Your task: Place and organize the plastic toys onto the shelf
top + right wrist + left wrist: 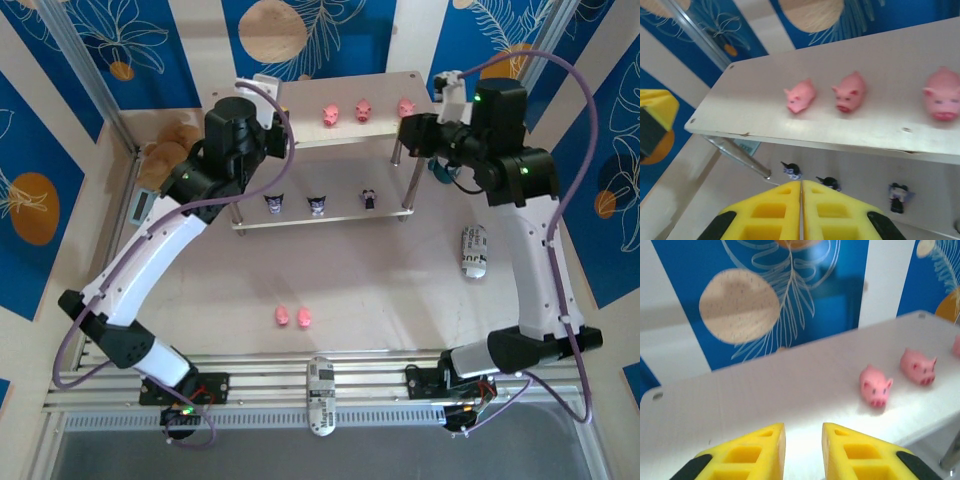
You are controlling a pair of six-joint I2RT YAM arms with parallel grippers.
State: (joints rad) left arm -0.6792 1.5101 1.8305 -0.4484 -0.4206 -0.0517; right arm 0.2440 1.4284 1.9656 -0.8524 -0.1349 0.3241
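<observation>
The shelf stands at the back of the table. Three pink pig toys sit in a row on its top board, seen close as pigs in the right wrist view. Three dark figurines stand on the lower board. Two more pink pigs lie side by side on the table in front. My left gripper hovers over the left end of the top board, its jaws a little apart with nothing between them. My right gripper is shut and empty, just off the shelf's right end.
A brown teddy bear and a teal clock sit left of the shelf. A white printed tube lies on the table at the right, another on the front rail. Thin metal legs hold up the boards.
</observation>
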